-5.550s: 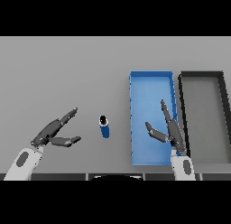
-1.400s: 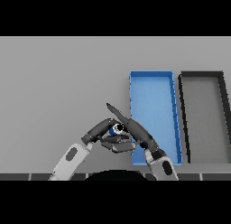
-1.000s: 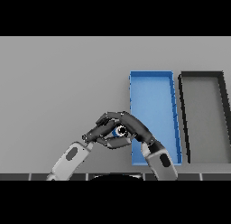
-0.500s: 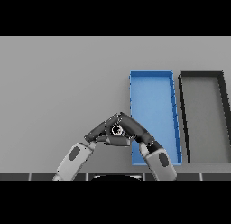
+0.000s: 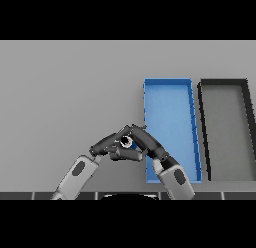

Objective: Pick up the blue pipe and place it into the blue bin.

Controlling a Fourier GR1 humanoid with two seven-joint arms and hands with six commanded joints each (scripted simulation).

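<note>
— Changed since a second ago?
— Left hand now opening and letting go, leaving the blue pipe [image 5: 128, 142] in the right hand, just left of the blue bin [image 5: 168, 92]. Already lifted, being handed from left to right.
— Pointing?
— Upright; open end up, long axis toward the head view.

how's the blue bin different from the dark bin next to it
The blue bin is bright blue; the dark bin is black-walled with a grey floor. The blue bin lies nearer both hands; the dark bin sits farther right. Both are long, open-topped and hold nothing visible.
</note>
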